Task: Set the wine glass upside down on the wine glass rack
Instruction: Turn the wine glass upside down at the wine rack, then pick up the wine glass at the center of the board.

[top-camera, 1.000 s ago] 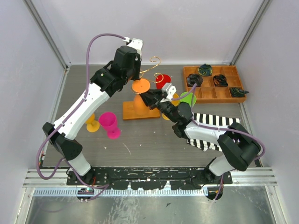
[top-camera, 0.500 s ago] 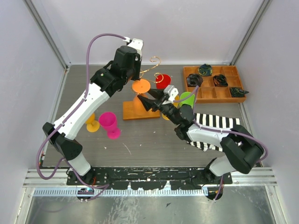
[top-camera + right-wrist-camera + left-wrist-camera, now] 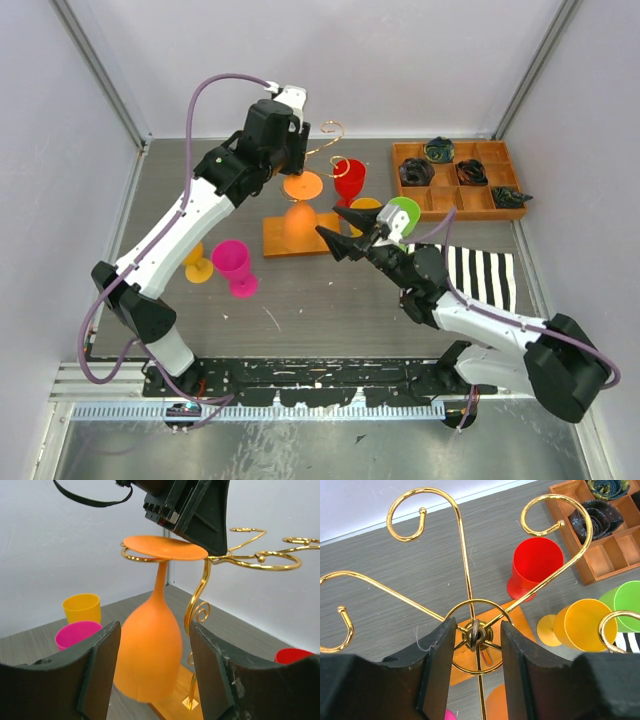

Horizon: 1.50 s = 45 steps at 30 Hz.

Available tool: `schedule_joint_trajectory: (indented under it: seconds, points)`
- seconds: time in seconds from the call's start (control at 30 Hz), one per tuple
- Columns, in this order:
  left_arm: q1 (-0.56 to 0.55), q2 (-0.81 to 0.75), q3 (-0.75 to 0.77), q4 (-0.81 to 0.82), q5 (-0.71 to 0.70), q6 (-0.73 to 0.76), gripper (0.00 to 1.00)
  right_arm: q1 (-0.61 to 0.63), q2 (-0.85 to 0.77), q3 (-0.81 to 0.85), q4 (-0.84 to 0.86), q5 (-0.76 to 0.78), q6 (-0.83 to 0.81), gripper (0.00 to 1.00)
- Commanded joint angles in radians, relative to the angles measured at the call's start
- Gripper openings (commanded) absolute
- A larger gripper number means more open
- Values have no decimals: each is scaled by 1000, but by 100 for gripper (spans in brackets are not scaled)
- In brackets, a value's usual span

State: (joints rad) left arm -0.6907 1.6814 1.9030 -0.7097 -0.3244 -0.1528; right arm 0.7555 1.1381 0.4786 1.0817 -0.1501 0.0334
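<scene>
The two black left fingers (image 3: 439, 670) rise from the bottom edge and stand apart. The central hub and ring of the wine glass rack (image 3: 475, 632) sit in the gap between them, and neither finger visibly presses on the hub. Thin gold wires fan out from the hub and end in curled scrolls. Below them lies the grey bench (image 3: 395, 560), with a corner of the rack's orange-brown base (image 3: 522, 632) showing. To the right a red cup (image 3: 535, 565) stands upright, with a yellow glass (image 3: 580, 625) and a green one (image 3: 625, 600) nearer the edge. The wooden tray (image 3: 602, 555) at the top right holds dark coiled items (image 3: 595, 515).
</scene>
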Motion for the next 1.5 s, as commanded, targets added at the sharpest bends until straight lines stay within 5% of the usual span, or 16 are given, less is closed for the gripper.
schedule_joint_trajectory:
  seconds: [0.0, 0.73, 1.0, 1.2, 1.47]
  points:
    - [17, -7, -31, -67, 16, -6, 49, 5, -102, -32, -72, 18, -19, 63]
    - [115, -111, -46, 26, 317, -106, 62, 5, -546, -148, -583, 169, 89, 65]
    - [114, -140, -24, 45, 324, -114, 64, 4, -743, -127, -831, 312, 128, 67]
    - [114, -179, 5, 1, 288, -109, 64, 5, -691, 18, -1170, 461, 312, 67]
    - [114, -348, -35, -75, 178, -106, 70, 4, -532, 160, -1462, 409, 435, 76]
